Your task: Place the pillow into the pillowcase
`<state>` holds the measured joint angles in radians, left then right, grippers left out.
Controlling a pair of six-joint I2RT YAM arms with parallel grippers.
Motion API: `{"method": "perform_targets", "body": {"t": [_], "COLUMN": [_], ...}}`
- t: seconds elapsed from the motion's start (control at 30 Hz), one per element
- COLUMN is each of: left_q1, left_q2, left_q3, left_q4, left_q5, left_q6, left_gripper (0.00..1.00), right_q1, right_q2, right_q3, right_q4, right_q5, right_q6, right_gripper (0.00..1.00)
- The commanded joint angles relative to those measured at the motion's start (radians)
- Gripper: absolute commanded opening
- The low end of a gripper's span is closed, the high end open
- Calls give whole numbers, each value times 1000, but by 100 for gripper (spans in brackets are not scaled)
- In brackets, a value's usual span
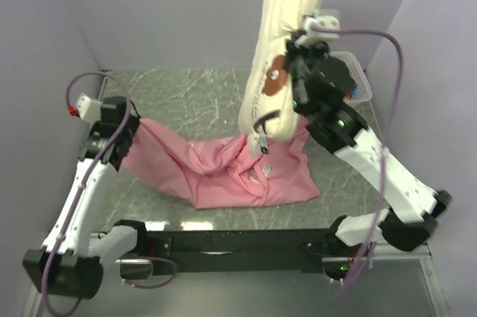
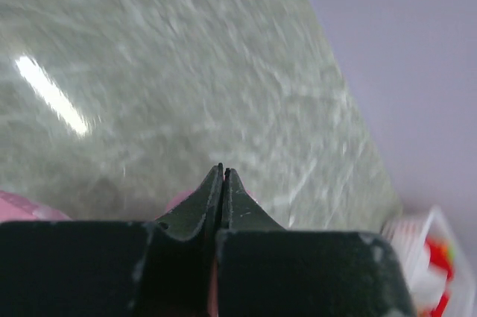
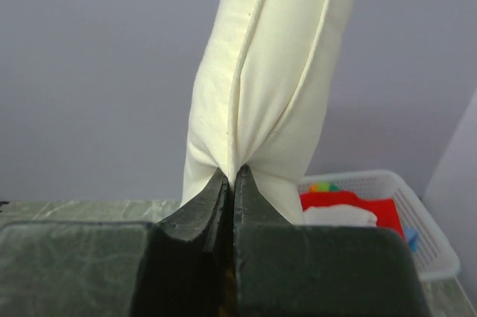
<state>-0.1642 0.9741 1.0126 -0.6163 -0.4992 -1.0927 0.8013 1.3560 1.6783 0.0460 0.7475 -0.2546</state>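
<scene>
Top view. Your right gripper (image 1: 297,36) is clamped on the pillow (image 1: 279,26), which stands on end above the table (image 1: 186,86). Its long axis runs from 6 o'clock up to just past 12 o'clock. The low end meets the pillowcase (image 1: 223,171) at that fabric's far edge; you cannot tell whether it is inside the opening.

Markings. The pillow's near face carries a brown-orange oval patch (image 1: 276,78) with pale marks and, toward 6 o'clock from it, a black mark (image 1: 266,119). Neither can be read.

The pillowcase lies crumpled on the table, its long axis running from 10 o'clock to 4 o'clock. Your left gripper (image 1: 134,132) is at its 10 o'clock end.

Left wrist view. The left gripper (image 2: 222,171) has its jaws pressed together, with pink fabric showing beside and between them: a pinch on the pillowcase.

Right wrist view. The right gripper (image 3: 231,175) is closed on a fold of the cream pillow (image 3: 276,71), which rises toward 12 o'clock. A white basket (image 3: 425,220) with red contents sits at 4 o'clock; no legible writing.
</scene>
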Motion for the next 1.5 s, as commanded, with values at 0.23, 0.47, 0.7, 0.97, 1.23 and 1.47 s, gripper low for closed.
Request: {"method": "perform_targets", "body": {"t": [0.23, 0.47, 0.7, 0.97, 1.23, 1.47], "left_q1": [365, 221, -275, -336, -85, 135], "left_q2": [227, 161, 66, 198, 376, 454], "left_q3": [72, 106, -215, -322, -351, -198], "left_q4": [267, 250, 213, 288, 355, 291], "left_q5": [407, 432, 118, 125, 157, 5], "left_q6": [96, 235, -29, -125, -159, -78], "left_gripper": [67, 89, 73, 48, 12, 6], "right_q1": [41, 47, 49, 50, 75, 91], "right_q2": [-510, -558, -473, -354, -365, -451], "right_q3": [-437, -491, -404, -299, -267, -336], "right_q4": [-17, -167, -86, 71, 35, -24], "right_q5": [230, 256, 283, 314, 283, 309], "right_q6": [308, 364, 230, 63, 60, 138], "right_gripper": [0, 0, 0, 0, 0, 0]}}
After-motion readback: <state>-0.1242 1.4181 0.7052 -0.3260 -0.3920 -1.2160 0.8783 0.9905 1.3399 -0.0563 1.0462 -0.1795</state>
